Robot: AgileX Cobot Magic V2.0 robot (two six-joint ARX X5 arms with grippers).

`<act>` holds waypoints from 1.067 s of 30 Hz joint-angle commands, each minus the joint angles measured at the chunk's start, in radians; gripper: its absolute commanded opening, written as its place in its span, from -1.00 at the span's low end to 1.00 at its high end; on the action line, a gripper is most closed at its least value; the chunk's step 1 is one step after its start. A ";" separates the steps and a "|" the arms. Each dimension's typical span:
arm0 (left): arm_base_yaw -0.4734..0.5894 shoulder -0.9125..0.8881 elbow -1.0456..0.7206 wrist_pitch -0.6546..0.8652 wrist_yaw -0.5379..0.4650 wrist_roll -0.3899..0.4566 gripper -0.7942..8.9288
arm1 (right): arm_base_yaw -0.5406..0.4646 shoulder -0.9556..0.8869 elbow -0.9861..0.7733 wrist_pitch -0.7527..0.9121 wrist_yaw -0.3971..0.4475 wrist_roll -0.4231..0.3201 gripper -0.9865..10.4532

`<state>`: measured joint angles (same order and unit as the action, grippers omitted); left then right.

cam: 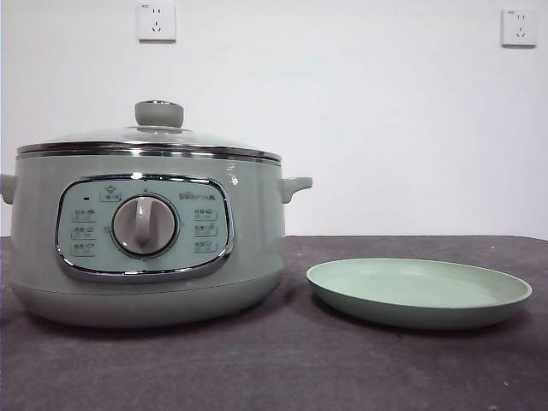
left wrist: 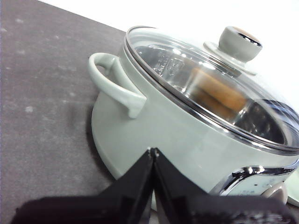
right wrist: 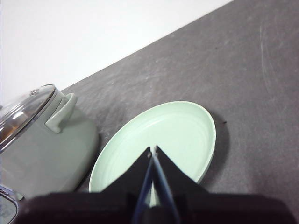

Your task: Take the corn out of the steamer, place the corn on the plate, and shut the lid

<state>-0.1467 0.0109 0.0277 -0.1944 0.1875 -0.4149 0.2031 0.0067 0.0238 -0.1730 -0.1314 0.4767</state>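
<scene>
- While the lid [cam: 150, 137] sat closed on the steamer [cam: 145, 248] at the left, the corn [left wrist: 219, 93] lay inside, visible through the glass.
- The plate [cam: 419, 295] rested empty just right of the steamer.
- The left gripper [left wrist: 153, 151] and right gripper [right wrist: 153, 150] both had their jaws pressed together, holding nothing.
- The lid looked rigid, smooth and breakable; its knob [cam: 159, 113] seemed the best hold.

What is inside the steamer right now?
Through the glass lid of the steamer, the left wrist view shows the corn lying inside. Glare hides the rest of the inside; the front view shows none.
</scene>
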 commanded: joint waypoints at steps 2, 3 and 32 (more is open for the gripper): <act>0.003 -0.001 0.055 -0.014 0.003 -0.012 -0.85 | 0.000 0.029 0.061 -0.007 -0.001 0.023 -0.85; 0.003 0.002 0.076 -0.026 0.003 -0.012 -0.85 | 0.000 0.045 0.084 -0.018 -0.001 0.023 -0.85; 0.002 0.746 0.845 -0.420 0.191 0.342 -0.83 | 0.001 0.905 0.995 -0.556 -0.208 -0.436 -0.52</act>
<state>-0.1467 0.7490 0.8646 -0.6109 0.3634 -0.0944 0.2031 0.9062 1.0153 -0.7296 -0.3408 0.0628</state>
